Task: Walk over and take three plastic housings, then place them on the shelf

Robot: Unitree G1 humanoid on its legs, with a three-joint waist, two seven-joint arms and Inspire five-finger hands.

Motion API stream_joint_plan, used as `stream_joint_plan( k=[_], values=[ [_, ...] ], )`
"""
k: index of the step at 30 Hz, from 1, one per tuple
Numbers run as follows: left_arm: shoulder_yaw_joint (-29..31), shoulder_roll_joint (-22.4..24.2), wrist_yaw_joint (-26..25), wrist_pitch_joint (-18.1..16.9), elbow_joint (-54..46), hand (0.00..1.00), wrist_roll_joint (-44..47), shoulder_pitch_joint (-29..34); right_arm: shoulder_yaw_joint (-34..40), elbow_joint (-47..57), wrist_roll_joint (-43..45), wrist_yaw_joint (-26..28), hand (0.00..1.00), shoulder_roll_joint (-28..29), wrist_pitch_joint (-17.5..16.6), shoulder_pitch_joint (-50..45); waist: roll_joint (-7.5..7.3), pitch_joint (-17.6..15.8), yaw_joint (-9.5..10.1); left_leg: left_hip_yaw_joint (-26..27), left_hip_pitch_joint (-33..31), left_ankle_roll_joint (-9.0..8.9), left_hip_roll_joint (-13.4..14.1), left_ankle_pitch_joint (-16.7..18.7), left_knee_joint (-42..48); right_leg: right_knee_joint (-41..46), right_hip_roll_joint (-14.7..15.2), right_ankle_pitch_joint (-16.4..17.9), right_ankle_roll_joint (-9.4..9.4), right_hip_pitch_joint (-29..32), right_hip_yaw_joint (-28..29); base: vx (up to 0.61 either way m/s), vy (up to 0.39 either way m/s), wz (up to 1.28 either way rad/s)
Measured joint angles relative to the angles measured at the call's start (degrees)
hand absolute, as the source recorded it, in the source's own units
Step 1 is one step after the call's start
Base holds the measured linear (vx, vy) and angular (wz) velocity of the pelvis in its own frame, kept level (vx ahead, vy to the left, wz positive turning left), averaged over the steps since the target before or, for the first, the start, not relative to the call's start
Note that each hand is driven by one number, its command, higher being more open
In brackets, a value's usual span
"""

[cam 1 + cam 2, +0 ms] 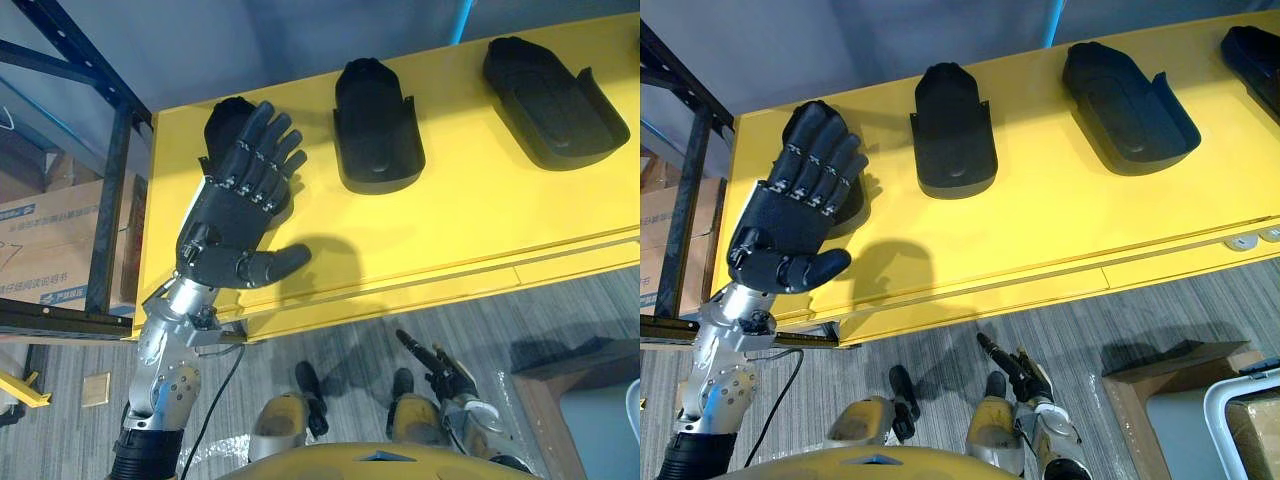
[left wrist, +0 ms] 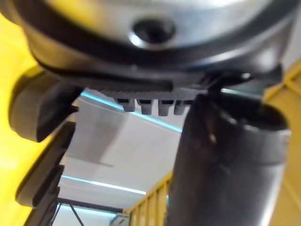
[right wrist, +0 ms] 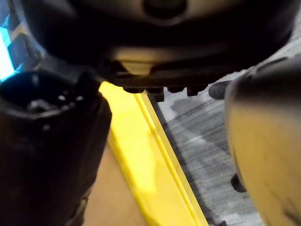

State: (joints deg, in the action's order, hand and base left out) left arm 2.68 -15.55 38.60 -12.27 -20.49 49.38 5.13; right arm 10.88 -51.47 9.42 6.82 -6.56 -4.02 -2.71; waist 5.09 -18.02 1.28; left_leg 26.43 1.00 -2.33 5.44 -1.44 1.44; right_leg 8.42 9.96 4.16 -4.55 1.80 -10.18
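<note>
Left eye view: yellow flat-topped table (image 1: 470, 220) carries three black moulded plastic housings in a row. L. housing (image 1: 222, 122) is partly covered by the left hand (image 1: 235, 215). Its fingers are straight and spread, thumb out to the side, nothing in its grip. Contact w/ that housing: none. Middle housing (image 1: 377, 125) and r. housing (image 1: 550, 95) lie apart from the hand, untouched. The right hand (image 1: 440, 372) hangs low over the grey striped floor (image 1: 560, 310), below the table's near edge, fingers loose and extended, empty. Blue metal rack (image 1: 110, 200) and brown cardboard box (image 1: 40, 240) stand left of the table.

Right eye view: same layout. A fourth black housing (image 1: 1255, 50) shows at the table's far right end.

Left wrist view: dark palm close up against white ceiling, nothing held.

Right wrist view: dark palm and thumb above the table's yellow edge and the floor, nothing held.
</note>
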Motion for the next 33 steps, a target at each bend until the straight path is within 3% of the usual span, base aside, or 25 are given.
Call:
stream_joint_plan(
  k=[3,8,17,23,28,33],
  values=[
    [1.7,1.1,0.9,0.0,-4.6,1.00,0.3,0.1,1.0,0.0,0.3,0.0,1.00,0.8,-0.1,-1.3,0.23,1.0,0.11,-0.7,0.7,-0.03,0.2,0.0,0.0,-1.2,-0.3,-0.1,-0.11,-1.6,-0.9,0.01,-0.010,0.13],
    [1.9,4.8,-3.9,1.3,-6.9,1.00,-1.3,1.6,2.1,-0.1,0.6,-0.1,1.00,2.3,0.0,-3.2,-0.27,4.6,-0.01,-0.9,1.6,-0.15,0.4,0.1,-0.7,-4.5,-1.2,-1.7,-0.37,-4.1,-1.4,0.04,-0.011,0.01],
    [-13.5,8.0,-29.3,3.9,5.0,1.00,-19.6,1.4,2.2,-1.7,2.9,0.0,1.00,4.0,0.3,-3.3,-3.43,6.3,-0.21,0.6,1.3,-0.43,0.7,0.3,-0.8,-7.5,-1.4,-3.8,-0.39,-4.5,-0.3,-0.01,0.015,-0.07],
    [-21.5,9.0,-39.1,5.1,7.8,1.00,-23.0,-3.6,3.7,-1.7,5.3,0.1,1.00,4.3,1.0,-3.1,-4.55,6.1,-0.20,1.2,-0.5,-0.35,0.7,0.2,-0.3,-7.3,-1.4,-4.2,-0.44,-2.7,0.5,0.01,0.004,-0.04],
    [-22.3,10.8,-47.1,5.1,9.5,1.00,-25.9,-8.9,3.9,-1.6,5.5,0.1,1.00,4.8,1.3,-2.7,-5.38,5.6,-1.45,1.9,-0.8,-0.52,1.1,1.1,1.0,-6.4,-1.4,-4.2,-0.44,-1.9,1.4,0.00,0.009,-0.10],
    [-23.3,12.2,-50.2,5.2,11.0,1.00,-27.5,-11.2,3.9,-1.6,5.5,0.1,1.00,4.7,1.5,-2.7,-5.52,5.6,-1.57,2.2,-1.8,-0.35,1.3,1.9,2.5,-5.6,-1.2,-4.2,-0.44,-0.8,2.0,-0.01,0.007,-0.05]
  ],
)
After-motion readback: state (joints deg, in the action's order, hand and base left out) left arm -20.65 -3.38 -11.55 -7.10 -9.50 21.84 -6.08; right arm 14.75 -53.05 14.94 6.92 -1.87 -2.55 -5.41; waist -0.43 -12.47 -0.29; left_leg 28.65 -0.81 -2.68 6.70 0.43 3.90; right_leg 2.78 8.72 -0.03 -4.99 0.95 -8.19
